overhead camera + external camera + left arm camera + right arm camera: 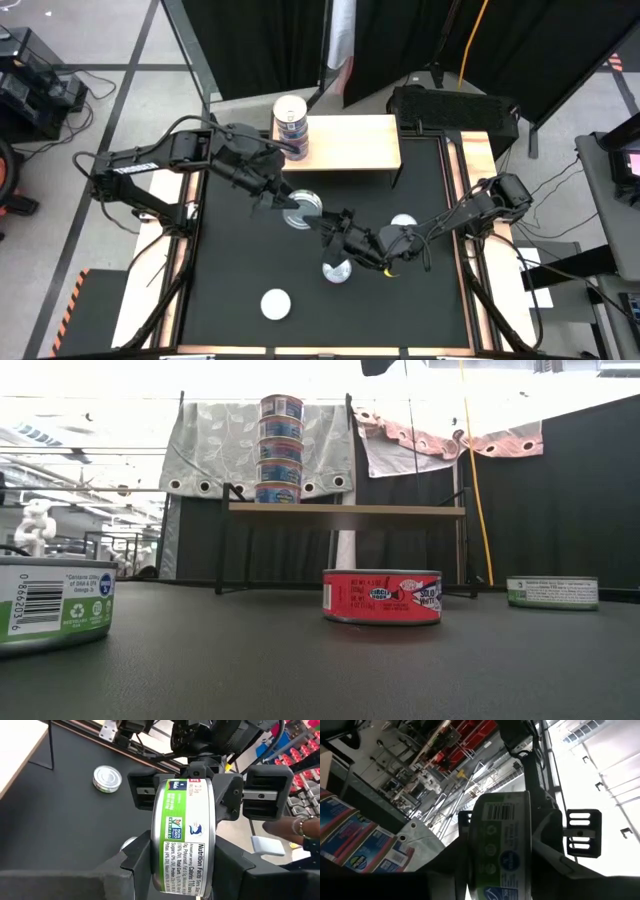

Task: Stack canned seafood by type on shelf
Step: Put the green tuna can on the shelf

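Note:
Above the middle of the table, a green-white can (303,208) of seafood is held between both arms. My left gripper (287,201) is shut on it from the left, its fingers (137,857) pressing the lids. My right gripper (320,224) meets it from the right, with its jaws also closed against the same can (502,840). On the left end of the light wood shelf (350,145) stands a stack of blue-labelled cans (281,450). A red can (382,596) and two green-white cans (552,592) (55,605) sit on the mat.
Loose cans lie on the black mat under the right arm (337,268), further right (403,222) and near the front edge (276,303). The shelf's right part is bare wood. A person's hand (285,827) shows beyond the table in the left wrist view.

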{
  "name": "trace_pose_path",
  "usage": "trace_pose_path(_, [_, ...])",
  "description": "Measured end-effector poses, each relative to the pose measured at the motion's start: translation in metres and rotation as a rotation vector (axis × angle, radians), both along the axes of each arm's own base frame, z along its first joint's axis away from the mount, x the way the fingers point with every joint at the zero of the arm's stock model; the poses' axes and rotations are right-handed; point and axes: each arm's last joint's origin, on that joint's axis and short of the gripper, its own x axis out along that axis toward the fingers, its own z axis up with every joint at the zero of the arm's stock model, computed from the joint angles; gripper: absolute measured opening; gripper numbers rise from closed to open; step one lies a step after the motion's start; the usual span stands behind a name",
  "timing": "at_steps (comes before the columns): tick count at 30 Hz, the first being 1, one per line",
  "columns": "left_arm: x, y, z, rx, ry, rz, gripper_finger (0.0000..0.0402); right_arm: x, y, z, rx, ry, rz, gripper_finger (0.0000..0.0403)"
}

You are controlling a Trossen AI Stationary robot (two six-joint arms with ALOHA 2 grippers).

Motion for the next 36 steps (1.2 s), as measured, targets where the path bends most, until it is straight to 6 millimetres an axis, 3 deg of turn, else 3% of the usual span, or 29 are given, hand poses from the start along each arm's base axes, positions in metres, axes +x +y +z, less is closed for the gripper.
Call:
trace_pose_path(4, [0.000, 0.004, -0.001, 0.017, 0.006, 0.027, 0.0186, 0.000, -0.001, 0.000, 0.021, -0.005, -0.015, 0.0131])
trace_pose_path(13, [-0.006, 0.008, 0.003, 0.171, -0.011, 0.122, 0.0318, -0.001, 0.003, -0.001, 0.074, -0.027, 0.004, 0.0140])
trace_pose_path(21, [-0.064, 0.011, 0.038, 0.389, -0.157, 0.303, 0.0342, -0.005, 0.002, -0.001, 0.312, -0.143, -0.108, 0.0140])
trace_pose_path(26, [-0.096, -0.003, 0.052, 0.382, -0.257, 0.272, 0.0342, -0.004, -0.013, 0.000, 0.440, -0.236, -0.222, 0.0141])
trace_pose_path(31, [-0.095, -0.028, 0.031, 0.384, -0.313, 0.123, 0.0342, 0.000, -0.051, 0.009, 0.584, -0.397, -0.287, 0.0141])
trace_pose_path(36, [-0.078, -0.048, -0.020, 0.484, -0.203, 0.101, 0.0342, 0.004, -0.090, 0.008, 0.729, -0.561, -0.367, 0.0141])
